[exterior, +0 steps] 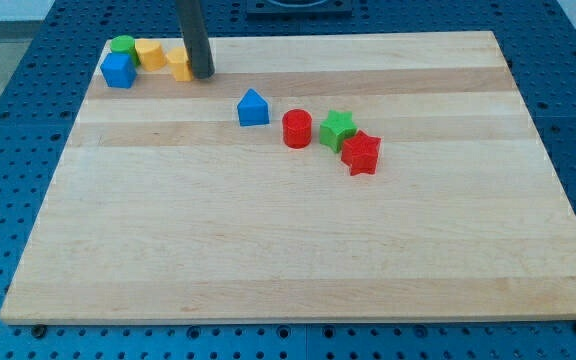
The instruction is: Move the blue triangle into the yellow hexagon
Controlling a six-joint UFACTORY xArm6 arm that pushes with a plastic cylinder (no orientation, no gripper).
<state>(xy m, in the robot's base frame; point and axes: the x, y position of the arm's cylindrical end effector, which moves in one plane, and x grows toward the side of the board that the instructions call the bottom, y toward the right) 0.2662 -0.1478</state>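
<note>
The blue triangle (253,108) sits on the wooden board (288,250) a little above the middle. A yellow block that looks like a cylinder (149,53) stands near the top left corner. A second yellow block (178,63) lies just right of it, its shape unclear and its right side hidden behind my rod. My tip (202,75) rests on the board touching or nearly touching that second yellow block. It is up and to the left of the blue triangle, well apart from it.
A blue cube (118,70) and a green round block (122,45) sit left of the yellow blocks at the top left corner. A red cylinder (297,129), a green star (337,129) and a red star (361,153) lie in a row right of the blue triangle.
</note>
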